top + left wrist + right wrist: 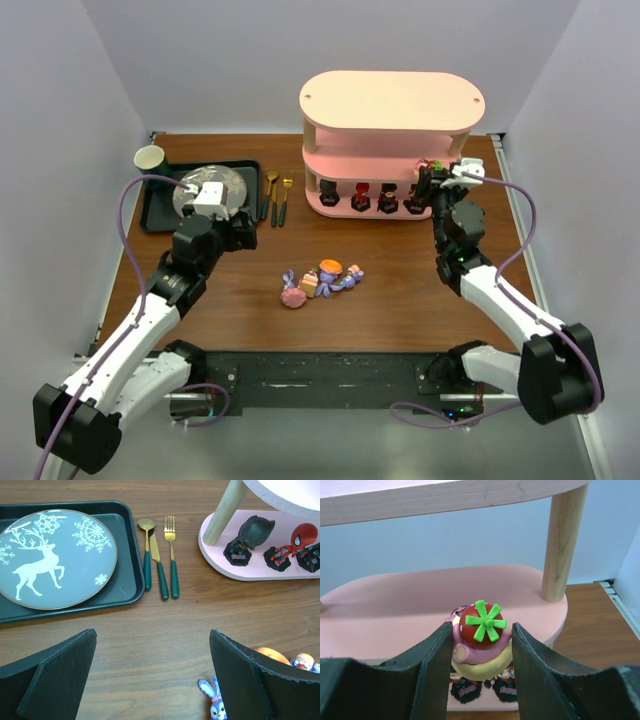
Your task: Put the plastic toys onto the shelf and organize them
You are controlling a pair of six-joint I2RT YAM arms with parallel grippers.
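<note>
Toy (479, 647), a pink one with a red strawberry head and green leaf cap, sits pinched between the fingers of the right pincer (482, 627), jaws about half apart and snug on its sides, at the front lip of the middle tier at the right end of the shelf (420, 597); whether it is already over the board I cannot tell. To do this step well, I judge, carry it level and forward until its base is well in over the tier, left of the post (561, 545). Lower it until it rests, then part the jaws only a little and draw straight back, so the fingers neither tip it nor catch the tier above. Below it, four dark figures (388, 198) stand in a row on the bottom tier. The left pincer (152, 632) hangs wide open and empty over the counter (165, 625), the heap (320, 280) of unplaced toys close by. Writing: red lettering on the figures' bases is too small to read; the plate (50, 555) on the tray (129, 587) bears a white deer and snowflakes, no words
</note>
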